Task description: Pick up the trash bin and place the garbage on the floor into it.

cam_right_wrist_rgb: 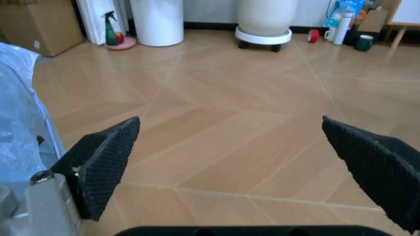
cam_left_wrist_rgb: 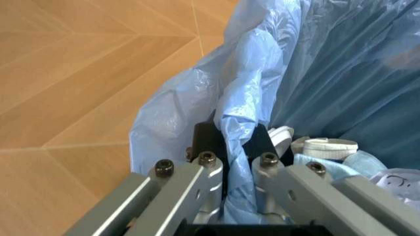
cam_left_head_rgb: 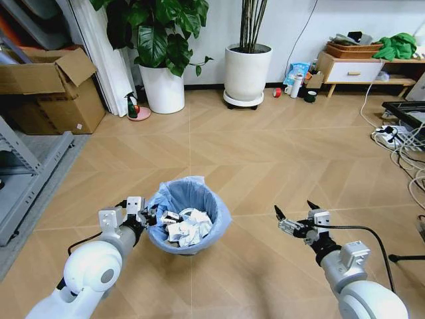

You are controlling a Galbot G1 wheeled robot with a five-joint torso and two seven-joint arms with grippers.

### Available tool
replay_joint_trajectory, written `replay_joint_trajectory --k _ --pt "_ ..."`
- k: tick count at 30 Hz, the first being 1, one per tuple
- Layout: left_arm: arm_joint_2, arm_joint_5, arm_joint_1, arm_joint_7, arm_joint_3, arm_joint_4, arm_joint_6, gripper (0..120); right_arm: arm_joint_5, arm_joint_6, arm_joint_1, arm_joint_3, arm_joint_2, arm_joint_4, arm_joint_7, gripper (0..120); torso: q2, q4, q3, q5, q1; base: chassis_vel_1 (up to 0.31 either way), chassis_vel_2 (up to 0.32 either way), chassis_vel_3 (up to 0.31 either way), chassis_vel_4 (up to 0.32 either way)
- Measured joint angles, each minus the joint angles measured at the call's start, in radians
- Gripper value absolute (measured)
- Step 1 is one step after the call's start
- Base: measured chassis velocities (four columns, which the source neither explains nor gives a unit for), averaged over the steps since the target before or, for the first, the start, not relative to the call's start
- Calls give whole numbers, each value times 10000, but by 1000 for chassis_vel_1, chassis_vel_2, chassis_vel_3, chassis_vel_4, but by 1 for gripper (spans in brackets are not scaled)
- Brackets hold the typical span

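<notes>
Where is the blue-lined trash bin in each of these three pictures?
Head view: the trash bin sits low and centre, the left gripper clamped on its rim.
Left wrist view: its blue liner takes up the right side, pinched between the fingers.
Right wrist view: a strip of liner at one edge.
Shared landmark: the liner.

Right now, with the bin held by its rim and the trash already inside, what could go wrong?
1. The left end effector pinches the trash bin at one edge, mostly over crinkly blue liner; the plastic could slip or tear.
2. Held from one side, the bin may tilt and spill the paper wads.
3. The right end effector hangs open beside the bin, near the cables on the floor; a wide swing could snag them.
</notes>
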Motion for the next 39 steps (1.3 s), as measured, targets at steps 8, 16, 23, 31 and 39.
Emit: replay_joint_trajectory --k 8,16,23,31,39 --pt "-23 3 18 -1 -1 1 -5 0 1 10 121 -26 -137 -50 -28 100 0 -2 -1 2 0 131 -140 -137 128" --pt "-71 39 46 -3 14 37 -14 0 16 47 156 -31 -189 -99 -60 100 0 1 0 -1 0 141 -132 -132 144" --pt "-127 74 12 4 53 81 -18 0 124 366 152 2 -212 -202 -172 100 0 -1 -2 3 -1 104 -116 -119 107" --pt "-130 73 27 6 29 63 -27 0 255 314 193 45 -264 -221 -163 100 0 -1 1 -1 2 11 -9 -5 7" --pt "-133 99 158 16 -29 -12 -48 0 233 296 100 34 -169 -170 -143 100 0 -1 1 -1 2 0 0 0 0"
